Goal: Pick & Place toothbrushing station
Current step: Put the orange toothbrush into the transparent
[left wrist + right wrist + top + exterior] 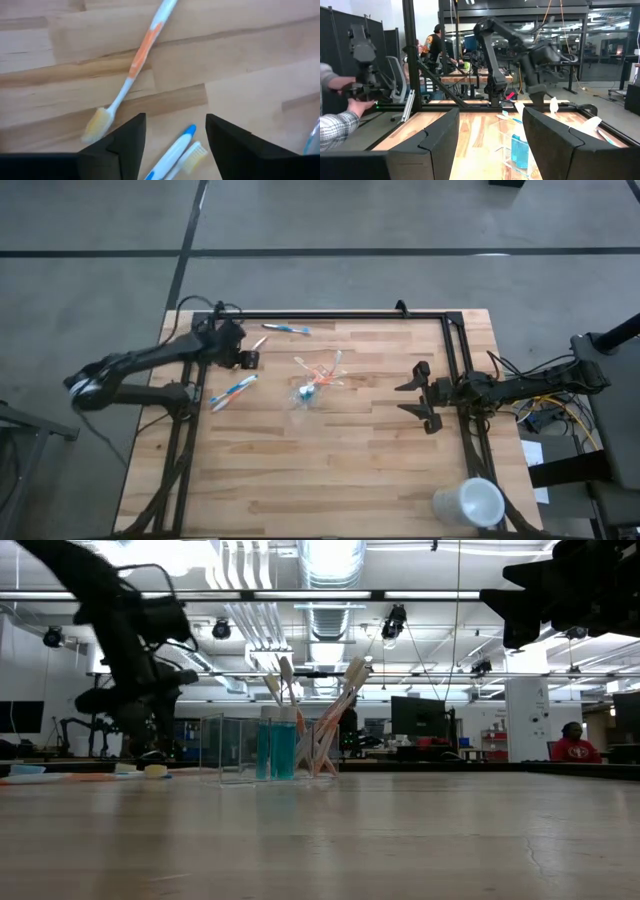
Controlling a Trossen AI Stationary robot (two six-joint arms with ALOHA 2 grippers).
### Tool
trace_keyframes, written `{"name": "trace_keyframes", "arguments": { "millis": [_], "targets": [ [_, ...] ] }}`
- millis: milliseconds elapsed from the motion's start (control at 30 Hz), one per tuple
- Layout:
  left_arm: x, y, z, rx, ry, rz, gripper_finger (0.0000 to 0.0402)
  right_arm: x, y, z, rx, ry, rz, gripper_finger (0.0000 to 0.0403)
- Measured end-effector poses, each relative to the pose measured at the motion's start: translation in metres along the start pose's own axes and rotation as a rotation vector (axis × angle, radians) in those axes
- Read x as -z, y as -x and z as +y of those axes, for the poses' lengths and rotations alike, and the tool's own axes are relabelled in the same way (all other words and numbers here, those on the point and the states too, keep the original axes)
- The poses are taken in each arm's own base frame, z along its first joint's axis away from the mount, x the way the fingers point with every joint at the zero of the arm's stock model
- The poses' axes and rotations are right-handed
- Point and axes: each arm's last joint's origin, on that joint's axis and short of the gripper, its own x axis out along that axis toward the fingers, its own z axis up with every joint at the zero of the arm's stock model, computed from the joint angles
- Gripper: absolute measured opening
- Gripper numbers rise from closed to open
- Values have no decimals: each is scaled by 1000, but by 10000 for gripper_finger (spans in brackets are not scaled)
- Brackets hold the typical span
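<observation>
1. Small clear plastic cup (pixel 306 393) standing upright near the middle of the wooden slatted table (pixel 330 480); thin white and orange-handled toothbrushes (pixel 325 373) leaning out of the cup, small blue tube (pixel 275 748) upright inside it.
2. Left gripper (pixel 246 359) well to the left of the cup, low over the table, fingers (pixel 235 145) spread apart, nothing between them.
3. Orange-and-white toothbrush (pixel 131 70) lying flat just ahead of the left gripper; blue-and-white toothbrush (pixel 172 156) flat between its fingertips, a second brush head touching alongside.
4. Another blue-and-white toothbrush (pixel 287 329) flat at the table's far edge, beyond and left of the cup.
5. Right gripper (pixel 420 396) well to the right of the cup, raised, fingers wide apart and empty, pointed at the cup.
6. Larger opaque white cup (pixel 470 502) standing upright at the near right corner, well apart from the clear cup.
</observation>
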Motion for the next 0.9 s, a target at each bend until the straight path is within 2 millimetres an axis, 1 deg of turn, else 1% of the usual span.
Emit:
{"name": "trace_keyframes", "arguments": {
  "millis": [100,200,300,400,533,733,833,900],
  "targets": [
    [20,-5,7,68,41,-126,209,0,0,0,0,0,0,215],
    [37,-10,13,141,1,-213,207,0,0,0,0,1,0,215],
    [46,-12,22,148,56,-226,206,0,0,0,0,1,0,215],
    [52,-11,29,108,84,-175,206,0,0,0,0,0,0,215],
    [51,0,28,52,7,-100,206,0,0,0,0,0,0,215],
    [42,18,26,-93,-186,-98,206,0,0,0,0,1,0,215],
    [44,17,31,-197,-223,-92,206,0,0,0,0,0,0,215],
    [47,13,34,-224,-217,-83,206,0,0,0,0,1,0,215]
  ]
}}
